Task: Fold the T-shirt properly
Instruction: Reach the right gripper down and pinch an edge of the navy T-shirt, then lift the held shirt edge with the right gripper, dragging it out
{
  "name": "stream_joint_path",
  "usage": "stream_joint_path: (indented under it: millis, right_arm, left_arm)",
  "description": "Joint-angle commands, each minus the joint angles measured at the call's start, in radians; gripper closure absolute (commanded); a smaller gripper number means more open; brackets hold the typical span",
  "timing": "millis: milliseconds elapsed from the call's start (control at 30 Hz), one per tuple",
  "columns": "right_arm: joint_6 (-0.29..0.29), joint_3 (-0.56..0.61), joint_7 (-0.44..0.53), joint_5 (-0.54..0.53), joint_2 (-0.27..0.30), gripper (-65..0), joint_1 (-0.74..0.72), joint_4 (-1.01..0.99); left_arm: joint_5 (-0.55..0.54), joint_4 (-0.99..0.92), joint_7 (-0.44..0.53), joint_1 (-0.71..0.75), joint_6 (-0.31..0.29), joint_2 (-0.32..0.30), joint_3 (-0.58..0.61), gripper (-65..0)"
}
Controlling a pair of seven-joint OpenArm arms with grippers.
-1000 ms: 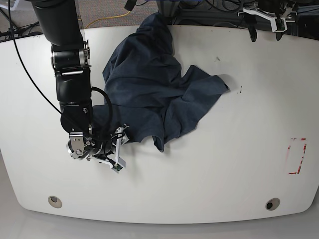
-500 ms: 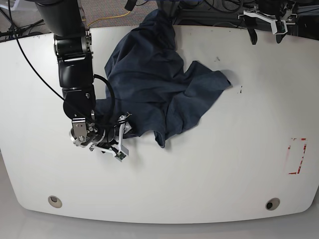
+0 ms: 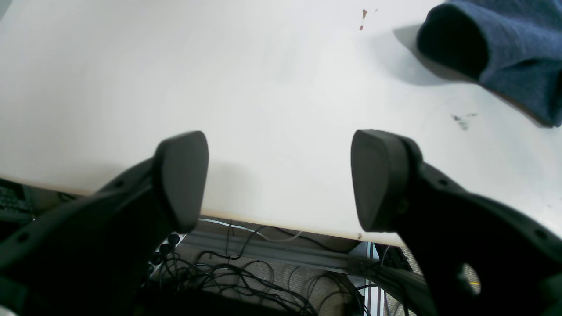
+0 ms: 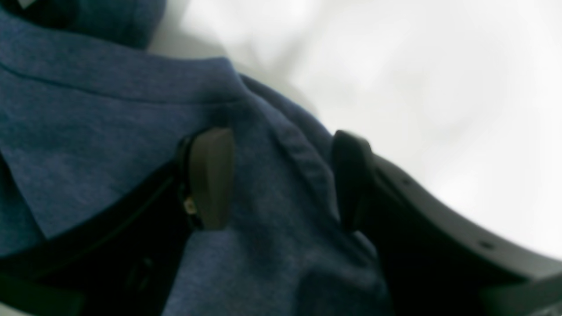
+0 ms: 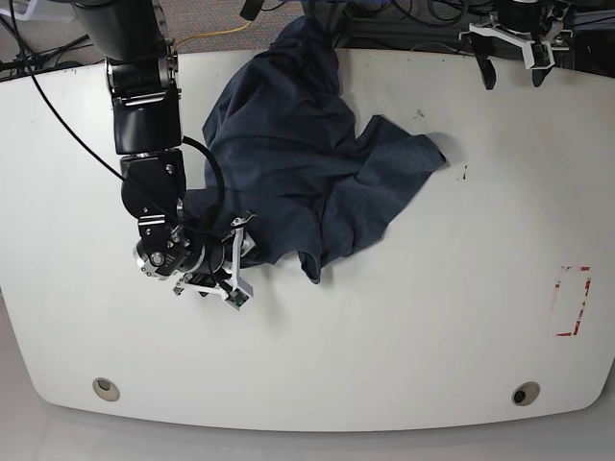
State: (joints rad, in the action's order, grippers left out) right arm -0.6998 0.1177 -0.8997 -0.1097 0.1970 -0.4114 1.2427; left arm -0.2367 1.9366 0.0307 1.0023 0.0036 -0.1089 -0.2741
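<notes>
The T-shirt (image 5: 288, 144) lies crumpled, dark navy, at the table's back left, with part of it hanging over the far edge. No lettering shows. My right gripper (image 5: 240, 259) is at the shirt's near-left edge. In the right wrist view its fingers (image 4: 210, 175) straddle a hemmed fold of the T-shirt (image 4: 272, 131), still apart, with cloth in the gap. My left gripper (image 5: 511, 69) hovers open over the far right table edge, holding nothing. In the left wrist view the left gripper (image 3: 281, 180) stands wide, and a T-shirt (image 3: 505, 52) sleeve end lies at the upper right.
The white table (image 5: 432, 317) carries a red tape outline (image 5: 572, 303) near its right edge and two round holes (image 5: 106, 388) near the front. Cables (image 3: 246, 272) hang beyond the far edge under my left gripper.
My right arm has moved up and right into the shirt's near-left edge, nudging the cloth slightly right. Its fingers now stand a little closer together. The left arm has held still.
</notes>
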Motion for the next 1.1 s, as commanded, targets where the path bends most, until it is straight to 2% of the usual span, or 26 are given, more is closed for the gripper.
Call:
stream_joint_path:
  millis: [0, 267, 367, 500, 600, 733, 800, 1067]
  right_arm:
    - [0.002, -0.003, 0.014, -0.011, 0.006, -33.9, -0.03, -0.004]
    - [0.002, -0.003, 0.017, -0.009, -0.014, -33.6, -0.036, -0.062]
    - [0.002, -0.002, 0.055, -0.009, -0.018, -33.5, -0.033, -0.064]
    - [0.002, -0.002, 0.06, -0.009, -0.018, -33.0, -0.03, -0.065]
    - [0.002, -0.002, 0.06, -0.009, -0.02, -25.0, -0.03, -0.065]
    - [0.002, -0.002, 0.06, -0.009, -0.02, -6.2, -0.031, -0.065]
    - [0.002, -0.002, 0.06, -0.009, -0.018, 0.0, -0.033, -0.065]
    - [0.002, -0.006, 0.057, -0.008, -0.012, 0.0, -0.057, 0.015]
  left_arm:
    - [0.003, 0.014, 0.025, 0.014, 0.003, -0.004, -0.004, -47.2]
    - [0.003, 0.014, 0.025, 0.008, 0.003, -0.005, -0.003, -47.2]
    - [0.003, 0.014, 0.024, -0.001, 0.003, -0.005, -0.004, -47.2]
    - [0.003, 0.014, 0.024, -0.003, 0.003, -0.005, -0.004, -47.2]
    - [0.003, 0.014, 0.024, -0.003, 0.003, -0.005, -0.004, -47.2]
    - [0.003, 0.014, 0.024, -0.004, 0.003, -0.005, -0.004, -47.2]
    - [0.003, 0.014, 0.024, -0.004, 0.003, -0.005, -0.004, -47.2]
    - [0.003, 0.016, 0.024, -0.007, 0.003, -0.005, -0.003, -47.2]
